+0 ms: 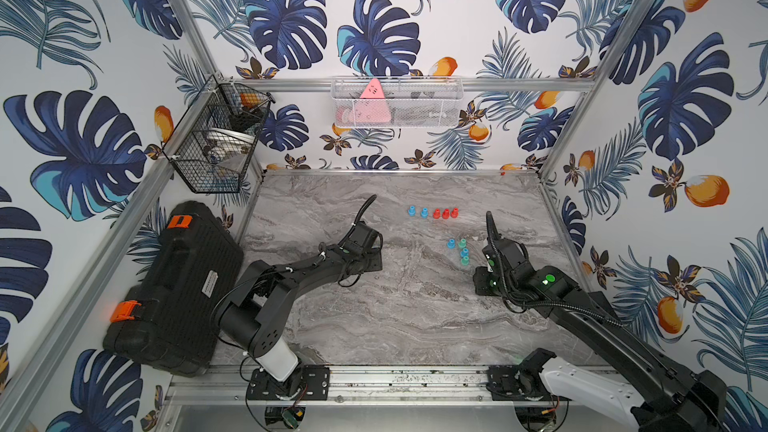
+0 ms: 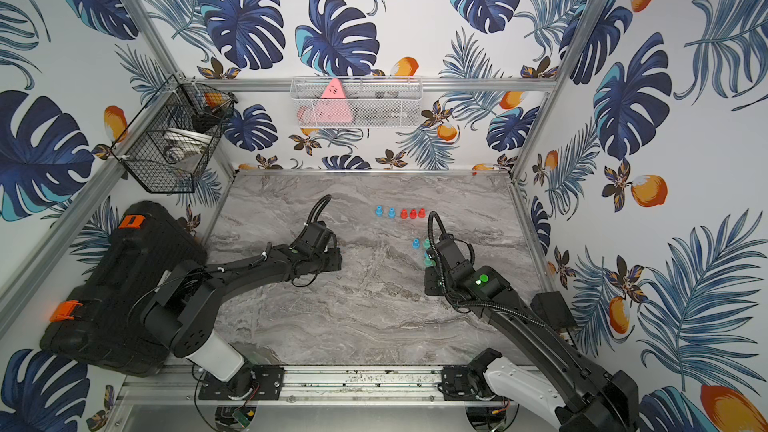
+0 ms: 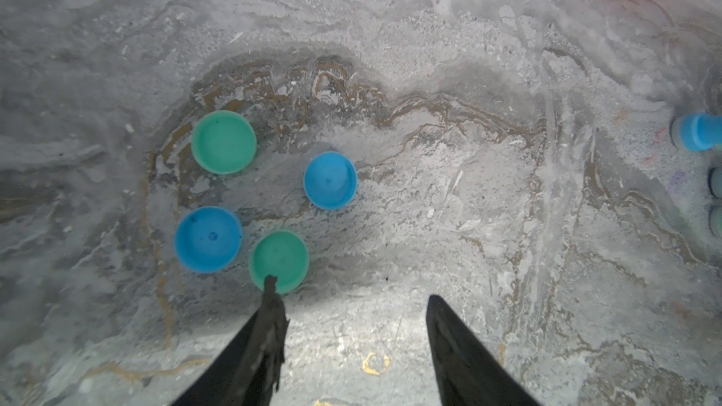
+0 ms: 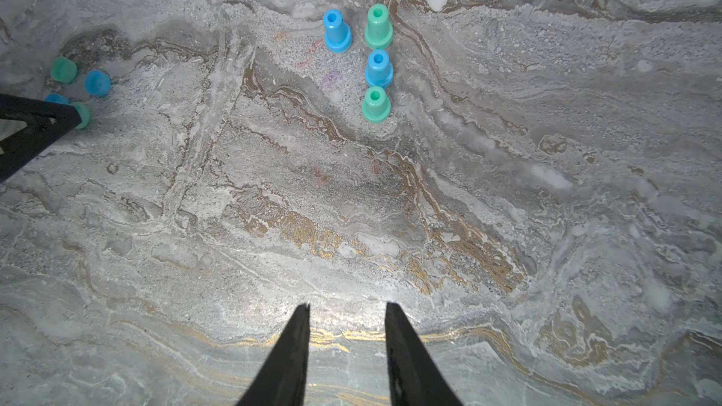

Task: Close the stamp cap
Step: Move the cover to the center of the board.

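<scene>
So the things that matter here are the four small round plastic caps, lying loose and close together on the grey marble-pattern surface (image 1: 395, 326). In the left wrist view that's a green cap (image 3: 223, 141), a blue cap (image 3: 330, 180), a second blue cap (image 3: 208, 239) and a second green cap (image 3: 279, 260), and they all look hollow side up. The left gripper (image 3: 351, 289) hangs right over them, jaws apart and nothing between them. One fingertip overlaps the rim of that second green cap, but I can't tell if it actually touches. The arm hides the caps in both top views.

The little plastic stamps they belong to stand upright well off to the side: a blue stamp (image 4: 336, 33), a green stamp (image 4: 378, 27), another blue stamp (image 4: 379, 68) and another green stamp (image 4: 376, 105), all packed close. Further back is a neat row of two more blue stamps (image 1: 417, 212) and three red stamps (image 1: 446, 213).

The right gripper (image 4: 347, 305) is over bare surface near the stamps, jaws parted and holding nothing.

Containers:
- A black wire basket (image 1: 208, 151) on the left wall holds something pale and round plus an orange bit. It's too murky to name.
- A white mesh basket (image 1: 397, 103) on the back rail holds a pink triangular thing (image 1: 371, 103) and some dark bits.
- A black hard case with orange latches (image 1: 166, 284) sits shut at the left.
</scene>
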`<state>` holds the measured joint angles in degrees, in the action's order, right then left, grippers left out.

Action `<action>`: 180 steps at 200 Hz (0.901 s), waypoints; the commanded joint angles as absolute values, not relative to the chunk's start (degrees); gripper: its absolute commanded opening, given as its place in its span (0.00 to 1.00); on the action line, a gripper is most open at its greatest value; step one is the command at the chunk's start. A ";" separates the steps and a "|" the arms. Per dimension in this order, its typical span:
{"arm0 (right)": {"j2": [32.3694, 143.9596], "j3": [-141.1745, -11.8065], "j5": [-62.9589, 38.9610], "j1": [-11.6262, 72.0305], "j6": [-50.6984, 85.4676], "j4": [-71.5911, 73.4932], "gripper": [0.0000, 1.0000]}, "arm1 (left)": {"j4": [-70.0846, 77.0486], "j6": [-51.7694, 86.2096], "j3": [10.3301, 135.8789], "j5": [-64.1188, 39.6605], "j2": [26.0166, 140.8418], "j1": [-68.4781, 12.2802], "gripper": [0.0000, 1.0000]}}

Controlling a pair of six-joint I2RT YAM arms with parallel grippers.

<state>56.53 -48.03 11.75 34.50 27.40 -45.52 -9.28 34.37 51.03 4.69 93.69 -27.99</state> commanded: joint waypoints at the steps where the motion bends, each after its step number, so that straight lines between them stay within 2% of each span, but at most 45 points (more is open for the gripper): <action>1: 56.41 -48.08 12.41 34.63 27.76 -44.53 0.36 | -7.89 34.11 51.90 5.01 94.51 -27.69 0.62; 180: 56.92 -48.21 12.52 34.80 27.93 -44.47 0.36 | -6.05 34.01 52.30 3.87 100.15 -26.53 0.61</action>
<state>56.82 -48.03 11.92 34.72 27.40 -45.52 -6.02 34.33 52.69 4.86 99.90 -26.59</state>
